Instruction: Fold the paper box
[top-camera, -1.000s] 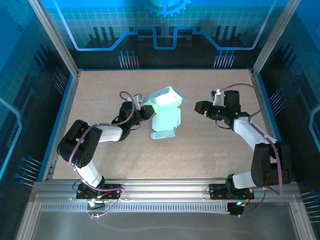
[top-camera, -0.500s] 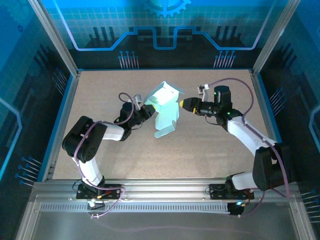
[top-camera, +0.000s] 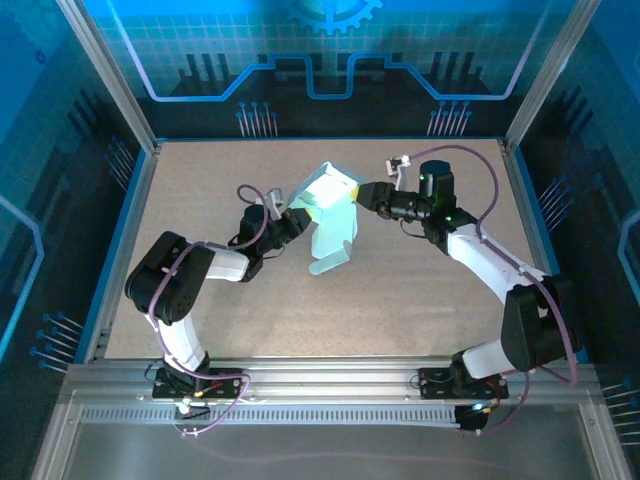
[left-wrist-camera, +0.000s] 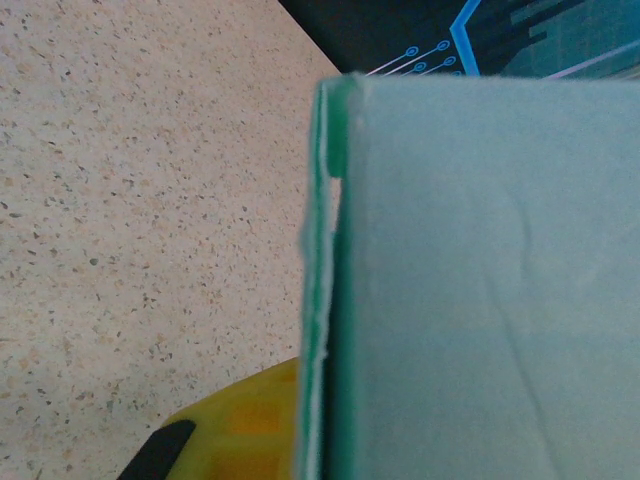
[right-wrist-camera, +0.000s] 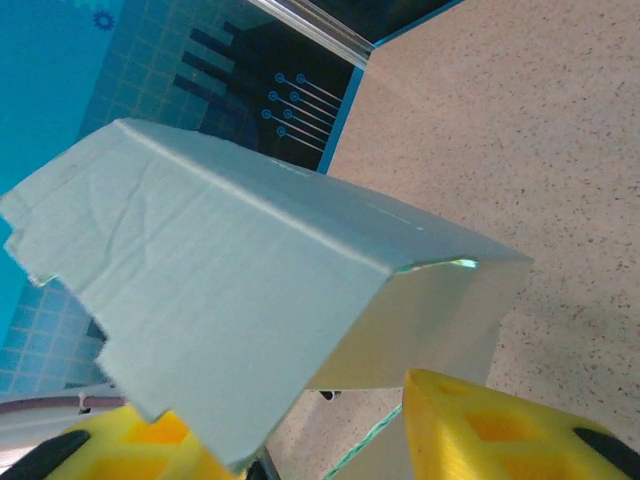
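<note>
Paper box (top-camera: 330, 228) noted mid desk (top-camera: 420, 300), nearer far edge, tilted up, lower flap on surface. Left gripper (top-camera: 297, 217) pinched on left wall, judged as anchor. Right gripper (top-camera: 362, 196) spread about upper right flap, judged set for fold; contact unconfirmed.

The paper box (top-camera: 335, 215) is pale mint-blue; the table (top-camera: 420, 300) is beige with dark speckles; the pads (right-wrist-camera: 500, 430) of the right gripper (top-camera: 363, 195) are yellow; the back wall (top-camera: 320, 50), upper frame, is blue with circuit lines.
</note>
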